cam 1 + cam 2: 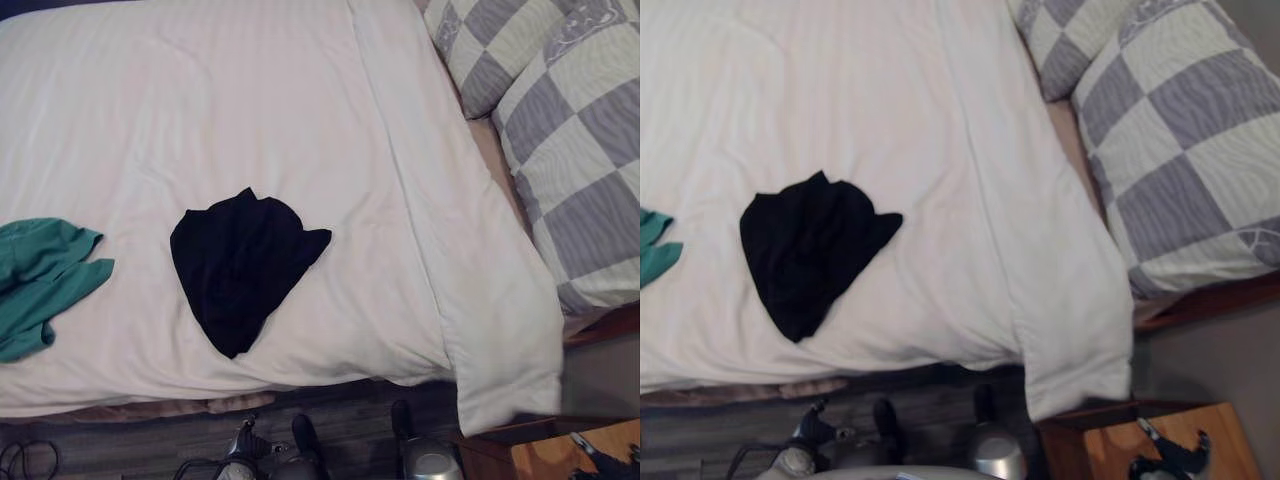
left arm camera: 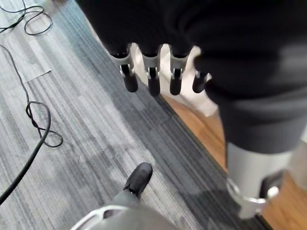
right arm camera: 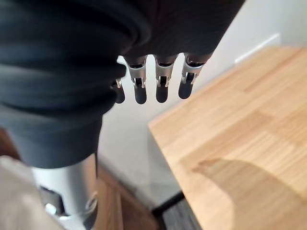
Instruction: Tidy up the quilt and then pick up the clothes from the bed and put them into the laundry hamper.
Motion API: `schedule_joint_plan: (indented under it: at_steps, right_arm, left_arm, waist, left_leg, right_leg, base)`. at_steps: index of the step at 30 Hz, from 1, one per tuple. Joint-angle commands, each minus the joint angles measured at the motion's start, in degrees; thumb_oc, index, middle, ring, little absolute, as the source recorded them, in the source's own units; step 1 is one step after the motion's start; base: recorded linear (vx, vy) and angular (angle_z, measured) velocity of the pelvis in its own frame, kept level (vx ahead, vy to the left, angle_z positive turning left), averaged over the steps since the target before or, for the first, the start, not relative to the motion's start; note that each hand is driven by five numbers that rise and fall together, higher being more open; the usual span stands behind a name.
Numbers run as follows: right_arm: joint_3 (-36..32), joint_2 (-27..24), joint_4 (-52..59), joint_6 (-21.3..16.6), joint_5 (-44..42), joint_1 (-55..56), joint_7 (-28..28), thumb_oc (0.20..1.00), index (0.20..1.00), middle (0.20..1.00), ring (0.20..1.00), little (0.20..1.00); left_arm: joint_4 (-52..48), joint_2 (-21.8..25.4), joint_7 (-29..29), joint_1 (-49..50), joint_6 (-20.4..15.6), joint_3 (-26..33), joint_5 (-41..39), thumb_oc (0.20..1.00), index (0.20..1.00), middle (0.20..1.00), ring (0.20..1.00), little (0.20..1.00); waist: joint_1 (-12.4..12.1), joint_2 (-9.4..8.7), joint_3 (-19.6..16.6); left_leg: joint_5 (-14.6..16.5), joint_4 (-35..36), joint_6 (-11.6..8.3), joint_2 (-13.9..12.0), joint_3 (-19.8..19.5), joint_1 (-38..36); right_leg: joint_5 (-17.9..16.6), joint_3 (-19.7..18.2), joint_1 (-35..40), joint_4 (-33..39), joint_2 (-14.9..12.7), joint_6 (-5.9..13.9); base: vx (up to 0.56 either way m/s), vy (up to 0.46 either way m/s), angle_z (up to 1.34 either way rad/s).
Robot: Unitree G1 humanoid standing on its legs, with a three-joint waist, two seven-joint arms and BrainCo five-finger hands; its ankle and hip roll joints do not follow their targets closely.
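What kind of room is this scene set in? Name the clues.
Most likely a bedroom: a bed covered by a white quilt, checked pillows at its head, a wooden bedside table beside it, and clothes lying on the quilt.

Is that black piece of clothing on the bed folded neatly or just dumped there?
Dumped, not folded: the black garment lies in a crumpled heap with an uneven outline on the white quilt.

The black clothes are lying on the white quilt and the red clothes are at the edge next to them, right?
Not quite. The left eye view shows the black garment lying on the white quilt, but the garment at the edge beside it is green, not red. Both lie untouched on the bed.
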State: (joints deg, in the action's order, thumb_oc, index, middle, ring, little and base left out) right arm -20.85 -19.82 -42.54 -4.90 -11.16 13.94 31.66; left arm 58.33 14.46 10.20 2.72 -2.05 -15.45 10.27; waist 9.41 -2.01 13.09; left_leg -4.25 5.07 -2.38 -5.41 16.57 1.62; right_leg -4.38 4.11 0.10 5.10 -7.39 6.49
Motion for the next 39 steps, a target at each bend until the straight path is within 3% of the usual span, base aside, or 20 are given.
schedule_joint_plan:
  at_steps: [1, 2, 4, 8, 10, 11, 13, 15, 16, 18, 25, 29, 30, 31, 32, 33, 36, 39]
  right_arm:
    - [-7.41, -8.76, 7.76, -4.00, 5.85, -3.39, 10.55, 1.000, 1.000, 1.000, 1.000, 1.000]
    - [-9.09, -9.86, 14.65, -5.52, 8.10, -4.15, 12.09, 0.915, 0.915, 0.915, 0.915, 0.915]
    - [-9.30, -10.14, 18.98, -6.36, 9.20, -4.86, 12.66, 0.200, 0.200, 0.200, 0.200, 0.200]
    - [-7.29, -9.38, 28.13, -8.34, 9.88, -8.36, 11.36, 0.200, 0.200, 0.200, 0.200, 0.200]
    - [-0.77, -8.76, 29.98, -9.73, 7.49, -16.14, 10.01, 0.200, 0.200, 0.200, 0.200, 0.200]
    - [0.45, -8.60, 29.80, -9.61, 7.02, -17.69, 9.53, 0.200, 0.200, 0.200, 0.200, 0.200]
    - [6.20, -8.35, 25.32, -9.51, 5.12, -22.75, 8.06, 0.200, 0.200, 0.200, 0.200, 0.200]
    - [7.86, -8.68, 23.24, -9.15, 4.51, -24.00, 7.34, 0.200, 0.200, 0.200, 0.200, 0.200]
    - [11.64, -7.33, 16.27, -8.08, 2.82, -25.72, 5.44, 0.200, 0.200, 0.200, 0.200, 0.200]
    - [13.42, -5.30, 10.63, -7.03, 1.53, -25.34, 4.00, 0.200, 0.200, 0.200, 0.200, 0.200]
    - [17.95, 1.36, -6.12, -4.26, -0.50, -17.86, -0.09, 0.200, 0.200, 0.200, 0.200, 0.200]
    - [23.25, 5.62, -24.11, 0.16, 2.08, -12.25, -6.58, 0.200, 0.200, 0.200, 0.200, 0.200]
    - [23.86, 6.39, -26.72, 1.20, 2.96, -10.81, -7.99, 0.241, 0.241, 0.241, 0.241, 0.241]
    - [23.86, 6.39, -26.72, 1.20, 2.96, -10.81, -7.99, 0.360, 0.360, 0.360, 0.360, 0.360]
    - [24.55, 7.12, -29.16, 2.10, 3.98, -9.38, -9.19, 0.555, 0.555, 0.555, 0.555, 0.555]
    - [25.32, 8.72, -31.77, 2.89, 6.11, -5.59, -11.02, 1.000, 1.000, 1.000, 1.000, 1.000]
    - [26.58, 10.67, -34.32, 3.53, 4.98, -4.97, -13.02, 1.000, 1.000, 1.000, 1.000, 1.000]
    - [26.93, 10.71, -36.14, 3.59, 4.60, -5.84, -14.07, 1.000, 1.000, 1.000, 1.000, 1.000]
  left_arm:
    - [3.26, -0.51, 2.29, -1.15, -0.16, -2.08, 2.57, 1.000, 1.000, 1.000, 1.000, 1.000]
    - [4.29, -0.71, 2.37, -1.37, -0.21, -2.47, 3.44, 1.000, 1.000, 1.000, 1.000, 1.000]
    - [4.73, -0.85, 2.29, -1.45, -0.22, -2.85, 3.70, 1.000, 1.000, 1.000, 1.000, 1.000]
    - [5.35, -0.73, 1.95, -1.63, -0.12, -3.20, 4.23, 1.000, 1.000, 1.000, 1.000, 1.000]
    - [3.78, 0.31, 2.39, -3.60, -0.66, -4.16, 2.07, 1.000, 1.000, 1.000, 1.000, 1.000]
    - [2.91, 0.53, 2.49, -4.04, -0.84, -4.26, 1.45, 1.000, 1.000, 1.000, 1.000, 1.000]
    - [1.42, 0.95, 3.64, -5.68, -1.14, -4.88, -0.56, 1.000, 1.000, 1.000, 1.000, 1.000]
    - [0.83, 1.11, 3.85, -6.04, -1.24, -4.82, -0.83, 1.000, 1.000, 1.000, 1.000, 1.000]
    - [0.74, 1.00, 4.72, -6.67, -1.19, -4.47, -1.36, 1.000, 1.000, 1.000, 1.000, 1.000]
    - [1.61, 0.35, 5.62, -7.20, -0.93, -3.99, -1.80, 1.000, 1.000, 1.000, 1.000, 1.000]
    - [4.69, -1.01, 8.17, -7.95, -0.01, -3.95, -1.89, 1.000, 1.000, 1.000, 1.000, 1.000]
    - [8.31, -2.23, 8.26, -8.43, 0.52, -5.87, -0.35, 1.000, 1.000, 1.000, 1.000, 1.000]
    - [9.03, -2.41, 8.07, -8.32, 0.61, -6.19, 0.27, 1.000, 1.000, 1.000, 1.000, 1.000]
    - [9.03, -2.40, 8.07, -8.32, 0.61, -6.19, 0.27, 1.000, 1.000, 1.000, 1.000, 1.000]
    - [9.45, -2.58, 8.00, -8.01, 0.60, -6.42, 0.92, 1.000, 1.000, 1.000, 1.000, 1.000]
    - [10.87, -0.53, 7.24, -7.56, -0.08, -4.35, 0.52, 1.000, 1.000, 1.000, 1.000, 1.000]
    - [11.23, 0.32, 5.48, -7.30, -0.07, -4.89, 0.65, 1.000, 1.000, 1.000, 1.000, 1.000]
    - [12.39, -0.74, 4.74, -6.51, -0.66, -5.15, 1.08, 1.000, 1.000, 1.000, 1.000, 1.000]
  waist:
    - [-1.05, -0.57, -1.82]
    - [-1.04, -0.58, -1.89]
    - [-1.16, -0.53, -1.80]
    - [-1.81, -0.25, -0.70]
    - [-3.21, 0.48, 5.03]
    - [-3.60, 0.67, 6.25]
    - [-4.49, 1.88, 8.98]
    - [-4.67, 2.36, 9.12]
    - [-5.11, 3.50, 10.41]
    - [-5.16, 3.85, 11.19]
    - [-4.38, 2.55, 11.24]
    - [-3.39, 0.10, 8.23]
    - [-3.16, -0.32, 7.38]
    - [-3.17, -0.33, 7.34]
    - [-2.86, -0.67, 6.73]
    - [-2.68, -0.82, 5.71]
    - [-2.52, -0.85, 5.12]
    - [-2.25, -0.63, 3.64]
  left_leg:
    - [3.09, -0.29, -2.02, -3.05, -1.42, -2.03]
    - [2.97, -0.23, -1.98, -3.06, -1.28, -2.26]
    - [3.51, -0.39, -1.96, -3.08, -1.22, -2.53]
    - [3.18, -0.60, -1.87, -2.94, -1.04, -2.20]
    - [4.06, -6.31, -2.00, -2.96, -2.54, 2.83]
    - [3.94, -7.93, -2.07, -2.98, -2.82, 4.45]
    - [4.96, -12.28, -2.48, -3.00, -3.51, 8.94]
    - [4.80, -12.98, -2.50, -2.97, -3.35, 10.16]
    - [5.61, -15.25, -2.46, -3.23, -3.21, 12.20]
    - [5.90, -16.61, -2.31, -3.51, -3.24, 13.64]
    - [6.09, -15.44, -1.99, -3.11, -3.63, 12.51]
    - [6.64, -11.20, -0.86, -1.53, -3.06, 7.64]
    - [6.56, -9.77, -0.49, -1.06, -3.03, 6.20]
    - [6.54, -9.74, -0.49, -1.05, -3.02, 6.22]
    - [6.52, -8.50, -0.15, -0.52, -2.98, 4.82]
    - [5.92, -5.75, 0.27, -0.30, -2.44, 1.88]
    - [5.82, -4.80, 0.26, -0.09, -1.79, -0.23]
    - [7.47, -7.94, 0.19, 0.90, -1.78, 0.48]
  right_leg:
    - [5.31, 1.33, -1.52, -2.84, -1.84, 3.70]
    - [5.32, 1.21, -1.68, -3.04, -1.76, 3.61]
    - [5.75, 1.04, -1.53, -3.23, -1.80, 3.65]
    - [5.86, 0.49, -2.52, -4.11, -1.82, 3.50]
    - [6.65, -0.53, -6.75, -8.01, -2.34, 2.93]
    - [6.39, -0.59, -7.97, -8.95, -2.51, 2.72]
    - [6.93, -0.59, -11.86, -12.23, -2.85, 2.40]
    - [6.79, -0.61, -13.03, -12.84, -2.91, 2.34]
    - [7.61, -0.63, -15.35, -15.46, -3.33, 2.20]
    - [7.78, -0.62, -16.91, -16.86, -3.71, 2.10]
    - [6.77, 0.23, -14.96, -14.41, -3.97, 2.39]
    - [4.86, 0.76, -10.42, -10.93, -4.51, 3.39]
    - [4.62, 0.75, -9.64, -10.94, -4.59, 3.75]
    - [4.61, 0.74, -9.67, -10.93, -4.59, 3.75]
    - [4.08, 0.59, -9.12, -11.11, -4.68, 4.24]
    - [3.67, 0.68, -9.09, -12.89, -4.16, 5.08]
    - [6.26, 0.43, -7.71, -13.49, -0.15, 3.99]
    - [7.19, -0.55, -4.48, -8.87, 0.98, 2.26]
  base:
    - [0.08, 0.002, -0.01]
    - [0.05, -0.005, 0.00]
    - [0.04, -0.012, -0.03]
    - [-0.04, -0.024, -0.02]
    - [-0.28, -0.055, -0.02]
    - [-0.23, -0.057, 0.01]
    - [-0.16, -0.038, 0.04]
    - [-0.08, 0.001, 0.11]
    - [-0.08, 0.015, 0.21]
    - [-0.05, 0.015, 0.13]
    - [0.01, 0.037, 0.07]
    - [0.07, 0.089, 0.14]
    - [0.06, 0.058, 0.15]
    - [0.08, 0.061, 0.09]
    - [0.07, 0.084, 0.01]
    - [0.08, 0.075, -0.04]
    - [0.03, -0.008, -0.12]
    - [0.07, -0.052, -0.06]
